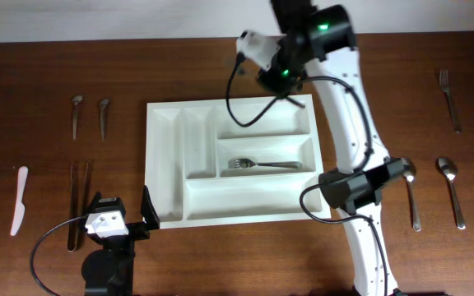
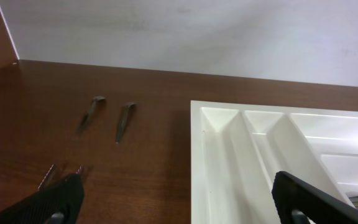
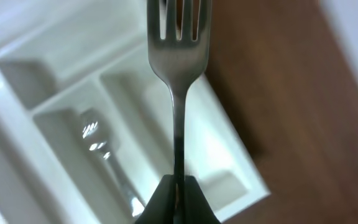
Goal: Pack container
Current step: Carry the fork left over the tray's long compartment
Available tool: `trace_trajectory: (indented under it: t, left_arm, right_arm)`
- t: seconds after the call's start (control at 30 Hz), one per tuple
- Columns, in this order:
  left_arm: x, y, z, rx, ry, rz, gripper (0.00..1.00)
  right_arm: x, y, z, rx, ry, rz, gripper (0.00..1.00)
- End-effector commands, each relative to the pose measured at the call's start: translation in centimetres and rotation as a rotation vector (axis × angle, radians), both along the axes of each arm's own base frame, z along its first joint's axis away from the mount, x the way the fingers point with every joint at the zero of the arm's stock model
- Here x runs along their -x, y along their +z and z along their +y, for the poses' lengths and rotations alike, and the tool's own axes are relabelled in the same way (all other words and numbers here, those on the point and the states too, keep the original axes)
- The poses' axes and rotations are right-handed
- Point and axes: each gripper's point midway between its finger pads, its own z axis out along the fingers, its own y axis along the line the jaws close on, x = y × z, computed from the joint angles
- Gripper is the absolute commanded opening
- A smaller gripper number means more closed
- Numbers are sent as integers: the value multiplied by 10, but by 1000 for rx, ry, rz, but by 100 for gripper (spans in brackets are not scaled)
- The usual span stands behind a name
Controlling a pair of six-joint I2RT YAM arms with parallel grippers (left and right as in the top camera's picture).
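At the far left of the counter [image 1: 48, 74] a white plastic knife [image 1: 19, 200] lies alone. Next come two small spoons [image 1: 76, 116] side by side and, nearer, a long dark pair [image 1: 78, 204] too thin to tell whether it is tongs or chopsticks. These look laid out as stock waiting to be packed. The left tool [image 1: 123, 207] hovers low just beside the container's near left corner, fingers spread as wide as they go and holding nothing, probably parked clear of the other arm's work. Its wrist view cuts off both fingers at the bottom edge. The container [image 1: 245, 200] sits flat in the middle of the counter, with one lying fork [image 1: 263, 164] in the middle crosswise compartment, handle pointing right. Over the container's far edge, toward its right corner, the right tool [image 3: 178, 186] is clamped tight on the handle of a held fork [image 3: 178, 74], tines pointing away from the fingers, likely so it can go in beside the first. From overhead that fork is hard to pick out among the cables, and its tine tips are cropped in the wrist view. Right of the arm lie a spare fork [image 1: 449, 100], a spoon [image 1: 449, 191] and a long-handled piece [image 1: 414, 205] whose head the arm partly hides.
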Motion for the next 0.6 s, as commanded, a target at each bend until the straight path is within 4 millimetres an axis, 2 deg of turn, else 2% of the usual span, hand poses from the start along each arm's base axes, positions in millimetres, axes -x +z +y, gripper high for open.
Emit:
trace_trajectory:
  t: [0.0, 0.2, 0.57]
  left_arm:
    - [0, -1, -3, 3, -14, 0, 99]
    - [0, -1, -3, 3, -14, 0, 99]
    - [0, -1, -3, 4, -14, 0, 99]
  right_arm:
    - [16, -19, 7, 57, 73, 64, 4]
    - [39, -62, 8, 120, 119, 216, 4]
    - [64, -100, -1, 163, 188, 361, 4]
